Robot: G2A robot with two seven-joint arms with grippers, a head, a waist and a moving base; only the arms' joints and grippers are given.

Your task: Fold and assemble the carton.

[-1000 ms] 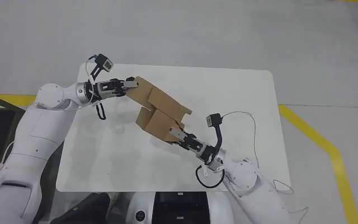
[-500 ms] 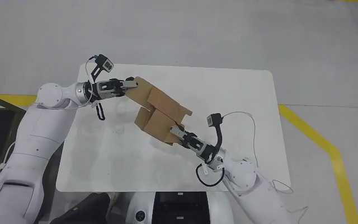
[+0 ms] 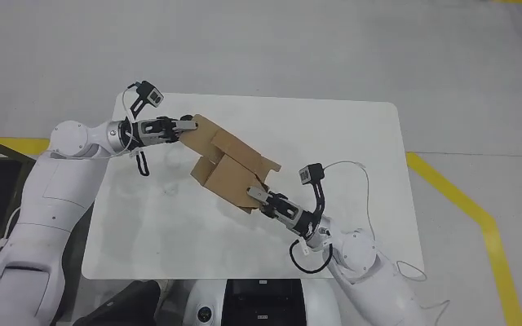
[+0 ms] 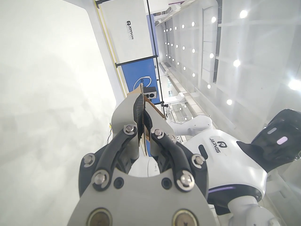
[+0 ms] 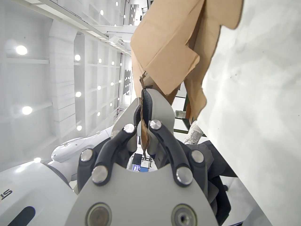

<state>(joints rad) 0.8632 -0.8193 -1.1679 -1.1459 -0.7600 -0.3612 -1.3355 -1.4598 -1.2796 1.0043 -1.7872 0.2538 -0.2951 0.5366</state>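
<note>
A brown cardboard carton [image 3: 230, 163], partly opened with loose flaps, hangs above the white table [image 3: 342, 138] between my two arms. My left gripper [image 3: 189, 124] is shut on the carton's far left edge; the left wrist view has that cardboard edge [image 4: 142, 97] pinched between the pads of the left gripper [image 4: 142, 109]. My right gripper [image 3: 254, 194] is shut on the carton's near lower corner. In the right wrist view the carton [image 5: 169, 38] spreads out beyond the right gripper [image 5: 142, 95], its flaps hanging toward the table.
The table's right half [image 3: 351, 187] lies bare. A thin white cable [image 3: 359, 167] loops over it near my right arm. Yellow floor tape [image 3: 457, 196] runs past the table's right side.
The carton has shifted slightly to the left and my right gripper has closed on it, with the left gripper still holding it.
</note>
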